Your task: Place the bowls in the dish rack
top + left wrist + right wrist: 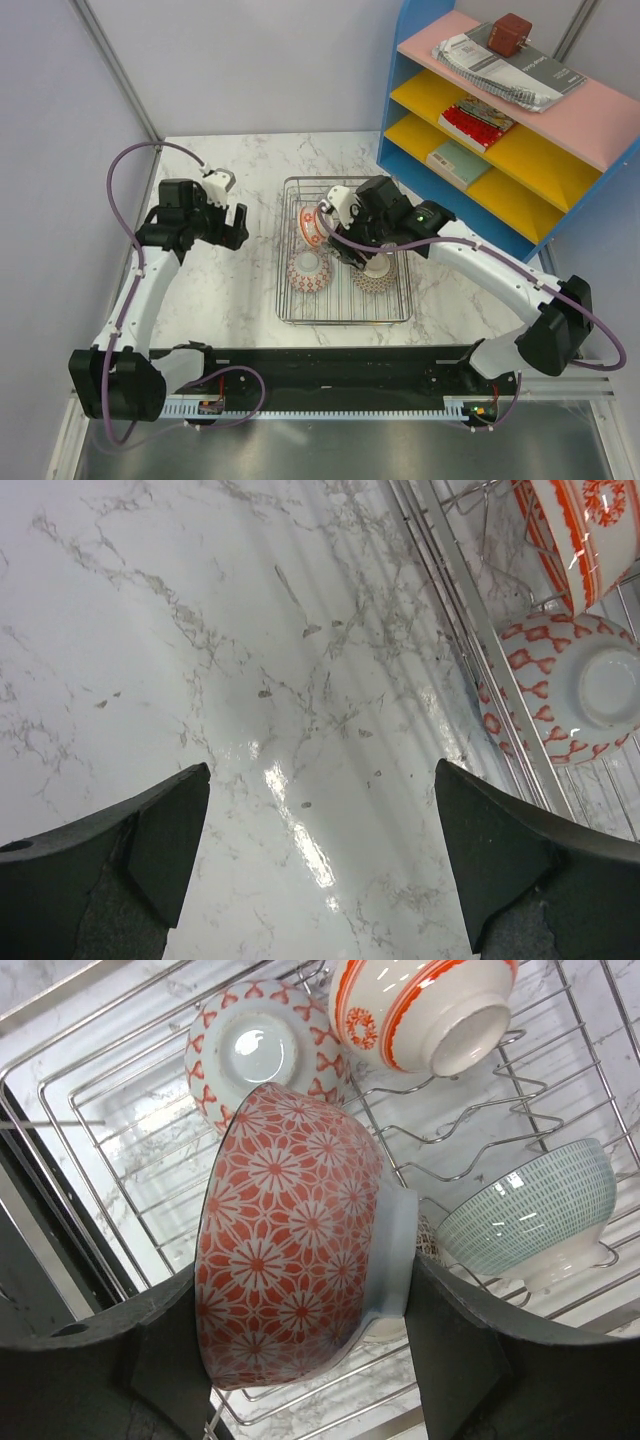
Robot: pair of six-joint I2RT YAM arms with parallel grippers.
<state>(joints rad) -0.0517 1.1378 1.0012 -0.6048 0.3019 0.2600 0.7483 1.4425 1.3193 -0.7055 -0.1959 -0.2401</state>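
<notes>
The silver wire dish rack (pixel 392 310) stands mid-table. My right gripper (pixel 305 1290) is shut on a red-orange bowl with white flower pattern (pixel 290 1230) and holds it on edge above the rack wires (pixel 120 1140). Four bowls show in the rack: a white one with red bows, upside down (pixel 262 1050), a white one with orange stripes (pixel 425 1005), a pale teal one (pixel 530 1215), and one with a brown pattern. In the top view the right gripper (pixel 347 243) is over the rack's middle. My left gripper (pixel 320 780) is open and empty above bare marble, left of the rack (pixel 450 570).
A blue shelf unit (pixel 400 90) with pink and yellow shelves and books stands at the back right, close to the rack's far right corner. A patterned bowl (pixel 375 277) sits under the right arm. White walls bound the marble table (pixel 240 290) on the left and back.
</notes>
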